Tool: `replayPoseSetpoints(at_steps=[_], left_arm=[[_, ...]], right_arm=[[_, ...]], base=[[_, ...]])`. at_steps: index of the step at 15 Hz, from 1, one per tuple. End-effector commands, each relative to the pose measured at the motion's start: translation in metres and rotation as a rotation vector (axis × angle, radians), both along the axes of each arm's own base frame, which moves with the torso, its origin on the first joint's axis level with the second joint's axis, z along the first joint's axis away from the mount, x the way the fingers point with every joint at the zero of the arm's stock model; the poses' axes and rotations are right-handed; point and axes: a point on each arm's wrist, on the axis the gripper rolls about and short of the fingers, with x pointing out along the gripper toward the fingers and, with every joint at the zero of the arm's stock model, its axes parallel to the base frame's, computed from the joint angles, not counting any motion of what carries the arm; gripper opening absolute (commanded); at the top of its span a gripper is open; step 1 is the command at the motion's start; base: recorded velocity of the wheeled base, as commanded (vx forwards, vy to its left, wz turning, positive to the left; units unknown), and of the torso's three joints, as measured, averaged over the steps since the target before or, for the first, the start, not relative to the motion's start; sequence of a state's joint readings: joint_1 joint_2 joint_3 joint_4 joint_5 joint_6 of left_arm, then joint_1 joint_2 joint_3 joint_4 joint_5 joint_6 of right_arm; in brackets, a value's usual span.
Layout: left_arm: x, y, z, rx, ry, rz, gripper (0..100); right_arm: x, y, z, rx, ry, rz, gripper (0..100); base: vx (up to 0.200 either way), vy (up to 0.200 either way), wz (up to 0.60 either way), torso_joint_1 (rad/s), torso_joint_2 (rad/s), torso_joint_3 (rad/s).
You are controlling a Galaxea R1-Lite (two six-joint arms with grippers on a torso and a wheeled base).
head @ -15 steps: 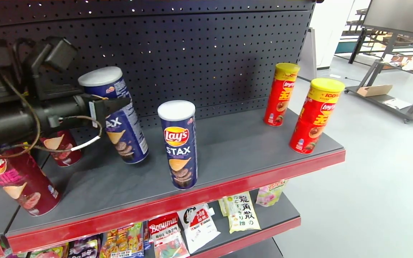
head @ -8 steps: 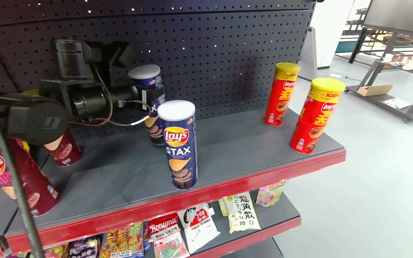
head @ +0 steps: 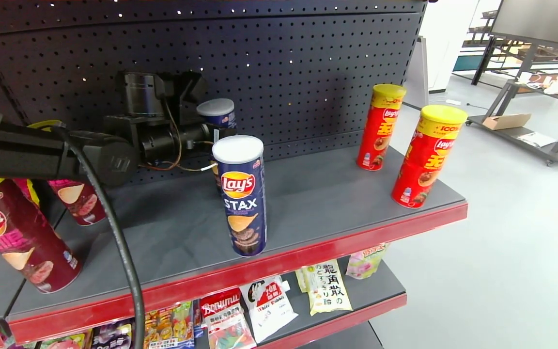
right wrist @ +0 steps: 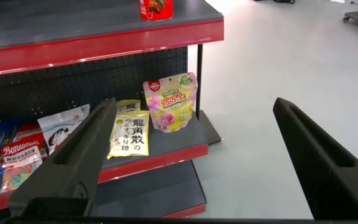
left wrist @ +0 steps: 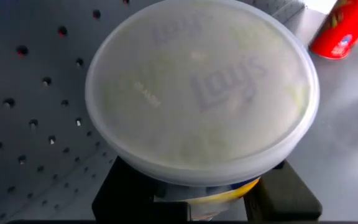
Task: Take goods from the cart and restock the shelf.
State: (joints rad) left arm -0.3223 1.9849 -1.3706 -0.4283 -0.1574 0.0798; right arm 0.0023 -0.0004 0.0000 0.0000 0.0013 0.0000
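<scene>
- Over the last second your left arm has swung the held blue chip can from the left front of the top shelf across and back. It now sits deep at the rear, just in front of the pegboard.
- The left claw stays clamped on that can just below its white lid. The left wrist view shows the lid from directly above with the dark fingers on either side of the body.
- The can was tilted a second ago and now looks close to upright.
- It is directly behind the standing blue chip can, which hides its lower half. You cannot tell whether its base touches the shelf yet.
- Nothing else has shifted. The two red cans on the right and the maroon cans on the left stand where they were.
- Your right claw hangs with its fingers wide apart and nothing between them, facing the lower shelf of snack packets.
- For the task, this looks like the end of the carry. Confirm the base is seated before you let go.
- Watch the front can as you withdraw, since the arm passes just beside it.
</scene>
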Motion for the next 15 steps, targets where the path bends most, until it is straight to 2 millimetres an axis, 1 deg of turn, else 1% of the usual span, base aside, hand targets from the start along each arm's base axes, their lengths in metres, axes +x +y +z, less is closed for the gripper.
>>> replayPoseSetpoints(at_steps=[1, 7, 14, 15], left_arm=[[0.0047, -0.0095, -0.0029, -0.004, -0.019, -0.014, 0], [0.0024, -0.0138, -0.0019, -0.004, -0.022, -0.019, 0], [-0.0012, -0.0156, -0.0063, 0.006, -0.001, -0.016, 0], [-0.0019, -0.0187, -0.0063, 0.005, -0.002, -0.024, 0]], right_arm=[[0.0000, 0.0000, 0.0000, 0.000, 0.000, 0.001, 100], [0.0000, 0.0000, 0.0000, 0.000, 0.000, 0.001, 100], [0.0000, 0.0000, 0.0000, 0.000, 0.000, 0.001, 100], [0.0000, 0.0000, 0.0000, 0.000, 0.000, 0.001, 100]], base=[[0.000, 0.000, 0.00, 0.000, 0.00, 0.000], [0.000, 0.000, 0.00, 0.000, 0.00, 0.000], [0.000, 0.000, 0.00, 0.000, 0.00, 0.000], [0.000, 0.000, 0.00, 0.000, 0.00, 0.000]])
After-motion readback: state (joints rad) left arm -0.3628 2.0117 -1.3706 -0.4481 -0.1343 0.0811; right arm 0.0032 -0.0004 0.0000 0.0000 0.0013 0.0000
